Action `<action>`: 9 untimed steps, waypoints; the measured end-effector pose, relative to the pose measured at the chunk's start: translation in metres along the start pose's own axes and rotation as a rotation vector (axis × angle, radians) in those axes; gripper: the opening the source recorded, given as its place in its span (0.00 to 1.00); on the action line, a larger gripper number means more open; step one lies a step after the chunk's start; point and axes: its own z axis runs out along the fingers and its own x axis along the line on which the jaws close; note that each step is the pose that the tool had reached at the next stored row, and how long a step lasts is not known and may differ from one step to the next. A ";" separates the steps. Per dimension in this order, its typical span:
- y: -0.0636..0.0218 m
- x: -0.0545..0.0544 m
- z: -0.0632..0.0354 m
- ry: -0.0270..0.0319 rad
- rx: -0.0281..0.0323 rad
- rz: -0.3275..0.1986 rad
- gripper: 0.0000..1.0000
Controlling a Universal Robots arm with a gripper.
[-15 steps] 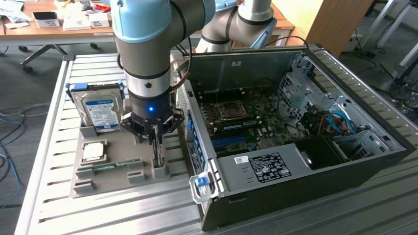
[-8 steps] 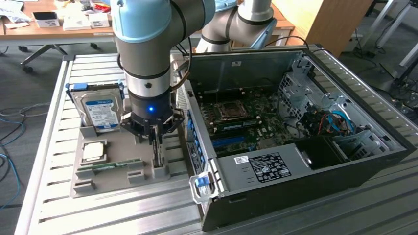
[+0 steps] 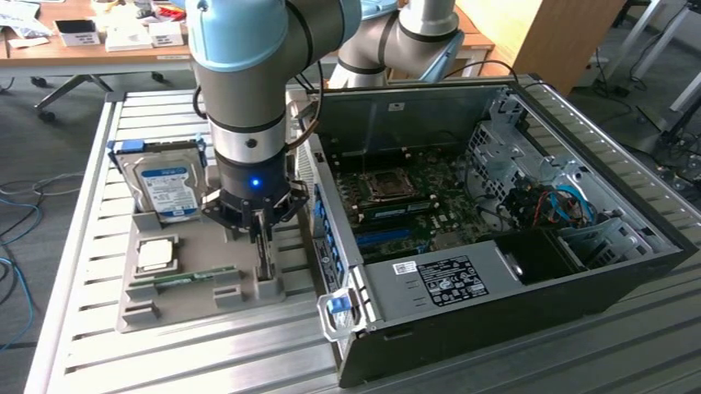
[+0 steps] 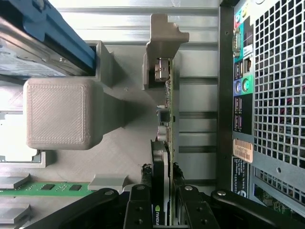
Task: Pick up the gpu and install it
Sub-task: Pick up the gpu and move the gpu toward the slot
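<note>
End effector [image 3: 261, 234] is gripping the gpu [image 3: 263, 264]: in the wrist view its dark fingers [image 4: 143, 177] are pressing in from both sides on the card's upper edge, with the end effector [image 4: 160, 168] closing around that thin edge rather than standing wide. The pickup step looks to be in hand, with the grasp made and the card not yet lifted, since the gpu [image 4: 162, 152] is sitting on edge in the grey holder [image 3: 143, 310] on the bench [image 3: 77, 361], its near end resting in the holder's upright post [image 4: 164, 43]. The card is standing upright, faces vertical, one face turning toward the computer case [image 3: 493, 336] just beside it and the other toward the hard drive [image 3: 164, 185] and the memory stick [image 4: 47, 187]. Its long axis is lying level, running parallel to the case's perforated rear panel [image 4: 276, 71]. Which end is carrying the metal bracket I cannot tell. As a judgement, freeing the card is calling for a straight vertical pull, keeping it from twisting until it is clearing the post and slots, and seating it is calling for turning its long axis to match a slot on the board inside the open case.
</note>
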 end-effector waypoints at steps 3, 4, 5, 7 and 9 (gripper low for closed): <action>0.0000 0.000 0.0000 0.0000 -0.0001 0.000 0.27; 0.0001 0.000 -0.0005 -0.0002 -0.0002 0.000 0.27; 0.0001 0.000 -0.0020 -0.0001 -0.0001 0.000 0.27; 0.0003 0.000 -0.0062 0.0000 0.0000 0.000 0.27; 0.0006 0.000 -0.0113 0.0000 0.0000 0.000 0.27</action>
